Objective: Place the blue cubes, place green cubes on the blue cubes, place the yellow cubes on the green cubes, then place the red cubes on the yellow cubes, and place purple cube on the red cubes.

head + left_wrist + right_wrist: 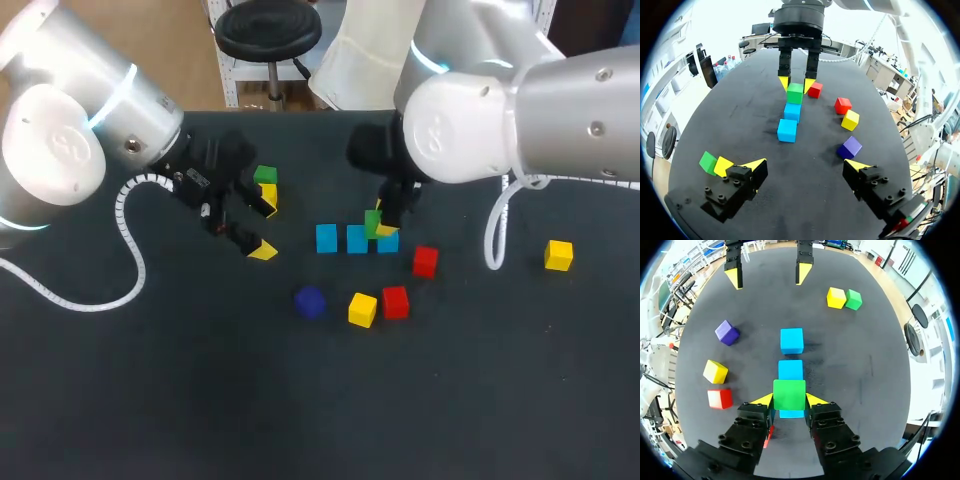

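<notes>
Purple cube [310,302], reds [395,301], yellows [362,309] lie loose on counter [200,400], none stacked. Blue row [357,239] laid, three cubes: step looks done. Right pincer [790,400] clenched on green cube [789,392] over gap between middle and end blues; green layer barely begun. Left pincer [806,165] released, empty. Second green [265,175] sits beyond, unplaced.

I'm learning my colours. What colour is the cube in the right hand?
It is a green cube, clearest in the right wrist view.
</notes>
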`<move>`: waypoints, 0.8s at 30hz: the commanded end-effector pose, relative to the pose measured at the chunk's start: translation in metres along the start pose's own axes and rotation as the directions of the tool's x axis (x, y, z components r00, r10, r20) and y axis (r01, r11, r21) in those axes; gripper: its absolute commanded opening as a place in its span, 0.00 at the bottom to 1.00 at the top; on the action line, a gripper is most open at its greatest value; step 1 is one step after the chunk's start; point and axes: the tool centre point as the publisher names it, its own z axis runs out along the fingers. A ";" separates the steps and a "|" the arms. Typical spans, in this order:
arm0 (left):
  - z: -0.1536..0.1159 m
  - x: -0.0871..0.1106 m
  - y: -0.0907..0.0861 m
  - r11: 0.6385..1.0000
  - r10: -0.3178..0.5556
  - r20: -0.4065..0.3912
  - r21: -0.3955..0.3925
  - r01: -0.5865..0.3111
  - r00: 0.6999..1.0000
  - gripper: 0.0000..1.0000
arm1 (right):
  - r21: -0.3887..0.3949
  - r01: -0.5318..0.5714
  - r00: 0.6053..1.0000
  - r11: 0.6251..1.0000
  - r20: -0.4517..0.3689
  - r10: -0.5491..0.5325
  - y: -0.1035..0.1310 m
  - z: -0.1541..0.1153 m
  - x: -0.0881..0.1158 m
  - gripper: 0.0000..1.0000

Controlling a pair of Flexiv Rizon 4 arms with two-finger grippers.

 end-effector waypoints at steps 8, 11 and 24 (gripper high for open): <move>0.000 0.001 0.000 1.000 0.003 0.003 0.000 -0.003 1.000 1.00 | -0.005 0.000 1.000 1.000 0.000 0.000 -0.002 0.001 0.000 0.00; 0.000 0.001 0.000 1.000 0.003 0.003 0.000 -0.003 1.000 1.00 | -0.006 -0.001 1.000 1.000 0.000 0.001 -0.002 0.001 0.001 0.00; 0.000 0.001 0.000 1.000 0.003 0.003 0.000 -0.003 1.000 1.00 | -0.012 0.008 1.000 1.000 0.007 -0.008 -0.003 0.002 0.000 0.00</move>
